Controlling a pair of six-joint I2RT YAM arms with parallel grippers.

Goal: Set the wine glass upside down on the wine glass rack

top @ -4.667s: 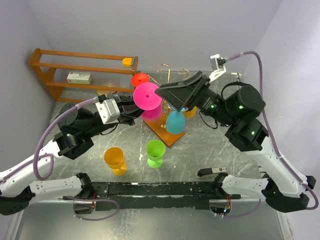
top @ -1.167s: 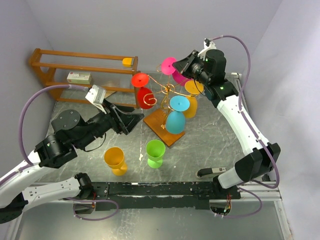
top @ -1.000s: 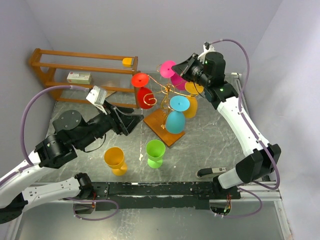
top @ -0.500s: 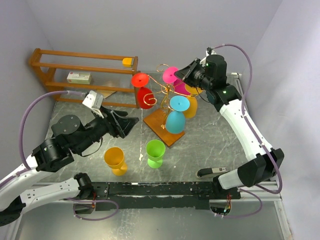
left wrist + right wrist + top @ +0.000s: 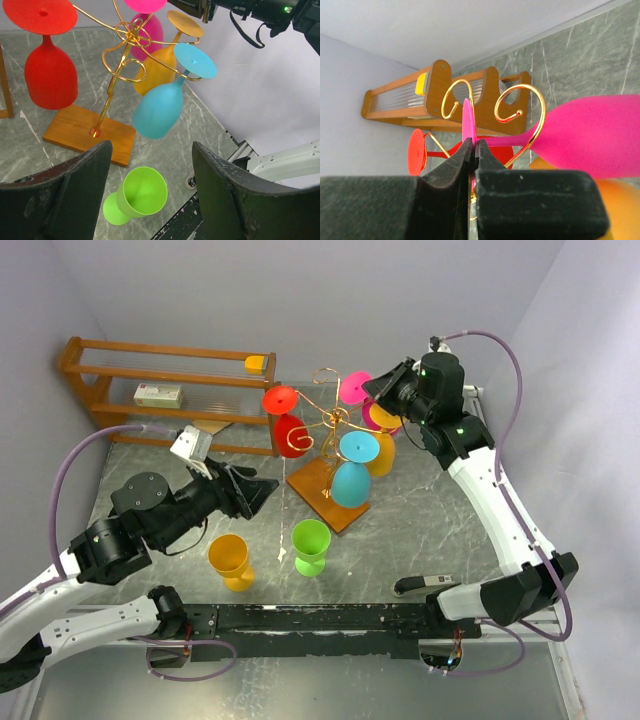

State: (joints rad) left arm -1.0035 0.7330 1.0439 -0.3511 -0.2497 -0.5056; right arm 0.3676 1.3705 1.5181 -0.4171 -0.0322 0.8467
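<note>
The wine glass rack point(image 5: 325, 425) is a gold wire tree on an orange-brown wooden base point(image 5: 318, 492). Red point(image 5: 287, 425), blue point(image 5: 352, 475) and orange point(image 5: 384, 445) glasses hang from it upside down. A pink wine glass point(image 5: 356, 390) is at the rack's back right, foot up. My right gripper point(image 5: 380, 390) is shut on the thin edge of its foot point(image 5: 468, 122). A gold curl point(image 5: 536, 125) crosses its stem and its bowl point(image 5: 590, 131) hangs past the curl. My left gripper point(image 5: 262, 488) stands open left of the rack, holding nothing, with its fingers point(image 5: 70, 190) behind and left of a green glass point(image 5: 142, 192).
A brown wooden shelf unit point(image 5: 110, 390) stands at the back left with a white box point(image 5: 158, 395) and a yellow item point(image 5: 258, 364). An orange glass point(image 5: 230, 558) and the green glass point(image 5: 311, 543) stand upright near the front. A black piece point(image 5: 425, 584) lies at the front right.
The pink glass passed from between both grippers to the right gripper alone, which carried it behind the rack and then right and down onto a curl. The left arm drew back, open.
</note>
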